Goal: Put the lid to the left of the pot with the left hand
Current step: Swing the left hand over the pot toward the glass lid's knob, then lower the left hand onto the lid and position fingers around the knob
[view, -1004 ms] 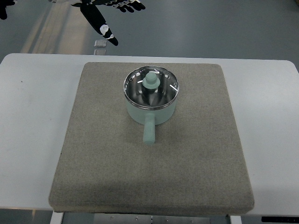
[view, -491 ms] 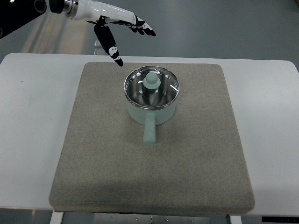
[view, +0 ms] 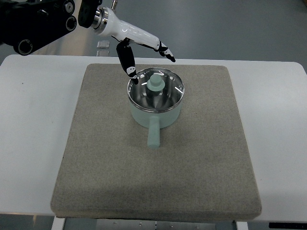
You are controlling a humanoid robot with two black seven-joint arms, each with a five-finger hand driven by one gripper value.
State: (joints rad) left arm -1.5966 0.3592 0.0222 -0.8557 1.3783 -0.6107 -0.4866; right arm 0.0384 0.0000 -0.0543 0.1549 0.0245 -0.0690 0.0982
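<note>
Left hand (view: 136, 45), fingers spread and holding nothing, is hovering at the 11 o'clock rim of the mint saucepan (view: 155, 103), approaching the glass lid (view: 155, 89) seated on it; next: pinching the knob (view: 155, 82).

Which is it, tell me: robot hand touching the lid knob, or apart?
Apart. The top view shows the left robot hand open, its fingers spread beyond the pot, with clear lid surface between the thumb tip and the knob.
</note>
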